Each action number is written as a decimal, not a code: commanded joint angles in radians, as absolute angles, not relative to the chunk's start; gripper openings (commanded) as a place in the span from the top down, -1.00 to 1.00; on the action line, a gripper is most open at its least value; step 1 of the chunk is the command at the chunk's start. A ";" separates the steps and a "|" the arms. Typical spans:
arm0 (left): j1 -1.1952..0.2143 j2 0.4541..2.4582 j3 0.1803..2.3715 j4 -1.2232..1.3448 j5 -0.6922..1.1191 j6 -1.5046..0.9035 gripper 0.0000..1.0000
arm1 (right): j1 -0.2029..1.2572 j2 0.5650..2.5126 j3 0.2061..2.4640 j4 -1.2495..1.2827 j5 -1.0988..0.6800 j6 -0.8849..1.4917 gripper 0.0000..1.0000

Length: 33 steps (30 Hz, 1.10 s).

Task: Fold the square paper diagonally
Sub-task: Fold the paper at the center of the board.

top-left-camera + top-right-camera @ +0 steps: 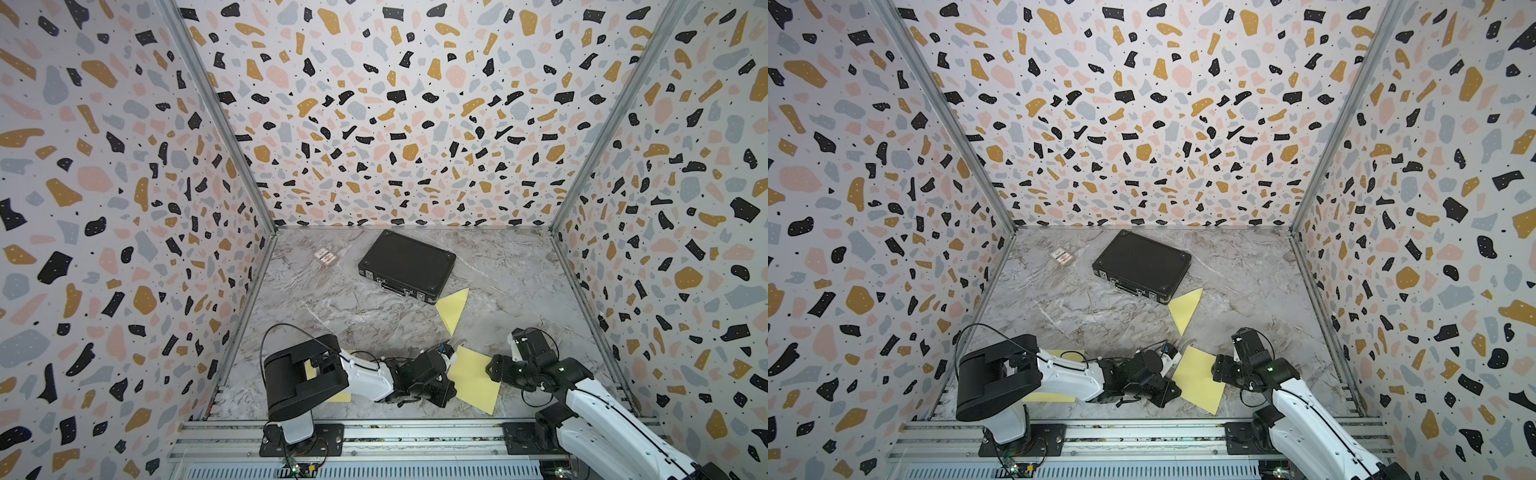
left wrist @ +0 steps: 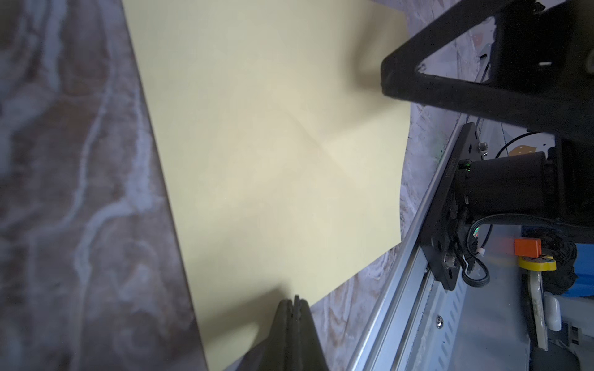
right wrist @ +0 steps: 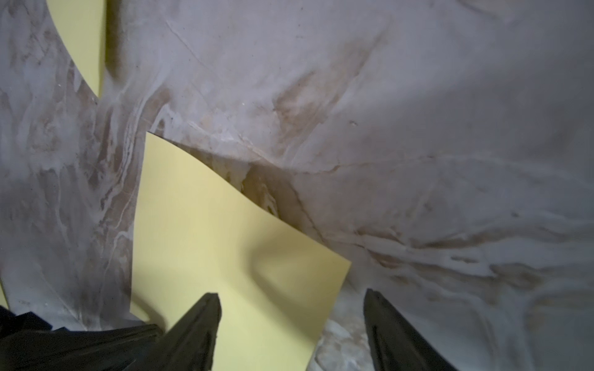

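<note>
With the paper (image 1: pixel 473 376) lying by the table's (image 1: pixel 374 324) front edge, the left gripper (image 2: pixel 294 303) with jaws together at its edge and the right gripper's (image 3: pixel 292 297) jaws apart astride a curled edge, a pinch off the corner would likely skew the fold, or a hard tug slide the sheet.

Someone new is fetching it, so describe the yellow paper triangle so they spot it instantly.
Start at the black case at the back of the marble table. Beside its nearest corner lies the yellow triangle. The square sheet and the half-covered sheet lie at the near edge; only this is three-cornered.
</note>
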<state>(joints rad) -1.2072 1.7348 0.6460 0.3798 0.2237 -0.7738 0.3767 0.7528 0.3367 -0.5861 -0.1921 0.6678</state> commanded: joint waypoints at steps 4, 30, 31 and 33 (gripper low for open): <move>-1.205 1.812 0.548 0.006 0.144 -0.772 1.00 | 0.321 0.779 0.322 -0.474 -0.268 0.623 -0.28; -1.203 1.782 0.549 -0.081 0.086 -0.784 1.00 | 0.304 0.666 0.305 -0.467 -0.338 0.578 0.25; -1.203 1.786 0.552 -0.085 0.085 -0.784 1.00 | 0.304 0.663 0.300 -0.460 -0.353 0.578 0.25; -1.203 1.794 0.556 -0.090 0.086 -0.782 1.00 | 0.304 0.654 0.296 -0.453 -0.363 0.577 0.25</move>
<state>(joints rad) -1.2076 1.7000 0.6373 0.3195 0.1810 -0.7826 0.3069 0.6697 0.3050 -0.4603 -0.3302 0.5930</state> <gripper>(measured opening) 0.048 0.375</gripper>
